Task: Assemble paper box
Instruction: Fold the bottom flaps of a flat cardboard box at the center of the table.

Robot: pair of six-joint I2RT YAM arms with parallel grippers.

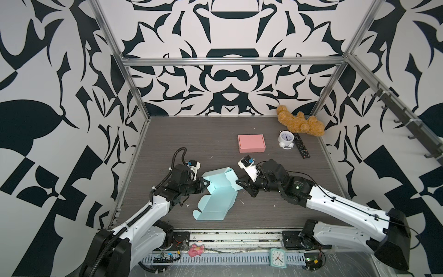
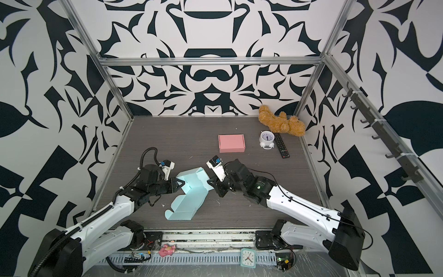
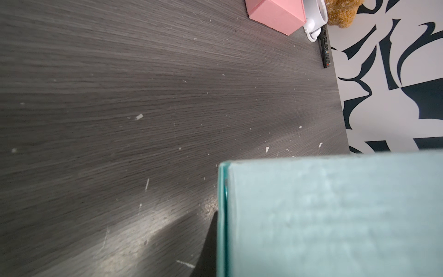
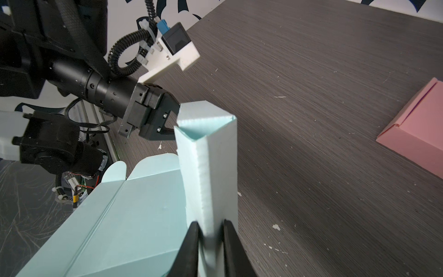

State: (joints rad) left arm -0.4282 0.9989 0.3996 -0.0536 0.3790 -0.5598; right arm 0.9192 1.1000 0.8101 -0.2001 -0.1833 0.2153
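A light blue paper box [image 1: 220, 191] [image 2: 191, 191] lies half folded in the middle of the table, its rear part raised into walls and its lid panel flat toward the front. My left gripper [image 1: 205, 184] [image 2: 178, 183] is shut on the box's left wall. In the left wrist view, one dark finger [image 3: 208, 244] presses against the blue cardboard [image 3: 335, 215], and the other finger is hidden behind it. My right gripper [image 1: 238, 183] [image 4: 210, 230] is shut on the folded upright wall [image 4: 211, 167] at the box's right side, one finger on each face.
A closed pink box [image 1: 251, 143] sits behind the work area. A white alarm clock [image 1: 286, 139], a black remote [image 1: 301, 145] and a brown teddy bear [image 1: 300, 123] lie at the back right. A pink toy [image 1: 196, 250] and a green clock [image 1: 278, 257] rest on the front rail.
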